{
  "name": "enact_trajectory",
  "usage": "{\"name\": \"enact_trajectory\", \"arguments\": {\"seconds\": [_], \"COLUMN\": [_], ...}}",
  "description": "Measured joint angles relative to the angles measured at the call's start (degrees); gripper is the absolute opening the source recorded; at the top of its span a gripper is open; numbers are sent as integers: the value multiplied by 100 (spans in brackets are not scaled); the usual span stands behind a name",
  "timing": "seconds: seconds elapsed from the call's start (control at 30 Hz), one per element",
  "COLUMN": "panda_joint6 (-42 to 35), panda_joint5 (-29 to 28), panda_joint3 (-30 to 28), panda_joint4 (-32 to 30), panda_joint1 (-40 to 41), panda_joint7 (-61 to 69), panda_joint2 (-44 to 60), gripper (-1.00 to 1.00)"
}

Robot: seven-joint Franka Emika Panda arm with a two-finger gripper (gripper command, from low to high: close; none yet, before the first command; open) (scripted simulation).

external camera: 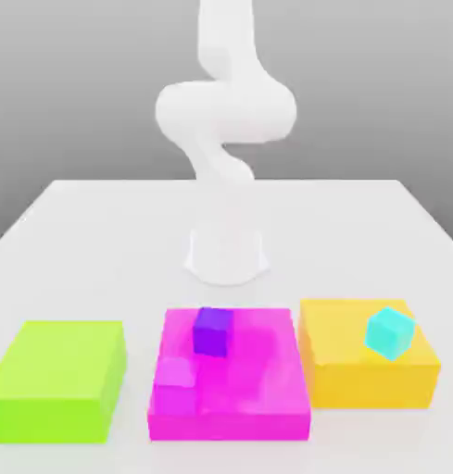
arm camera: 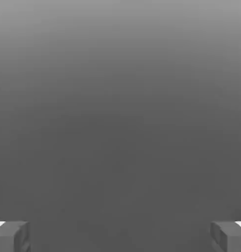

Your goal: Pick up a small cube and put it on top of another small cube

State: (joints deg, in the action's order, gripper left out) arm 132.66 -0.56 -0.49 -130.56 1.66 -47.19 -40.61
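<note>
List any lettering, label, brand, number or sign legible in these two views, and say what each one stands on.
None: no text, label, number or sign can be made out on the green block, magenta block, orange block, purple cube, cyan cube or robot arm.

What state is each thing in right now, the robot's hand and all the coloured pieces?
Hand: open, holding nothing
Blue-purple small cube: resting on the magenta block, nothing stacked on it
Cyan small cube: resting on the orange block, turned at an angle
Magenta block: lying flat
Orange block: lying flat
Green block: lying flat, nothing on top
</note>
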Motion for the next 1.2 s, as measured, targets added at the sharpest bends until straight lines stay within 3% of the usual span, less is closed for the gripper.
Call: {"name": "enact_trajectory", "arguments": {"seconds": [0.53,1.2], "panda_joint6": [550,1438], "panda_joint5": [-67,1092], "panda_joint3": [-637,-934], "panda_joint4": [792,1791], "panda_joint1": [867,2247], "panda_joint7": [-670,-591], "panda_joint2": [3355,7565], "gripper": [0,0]}}
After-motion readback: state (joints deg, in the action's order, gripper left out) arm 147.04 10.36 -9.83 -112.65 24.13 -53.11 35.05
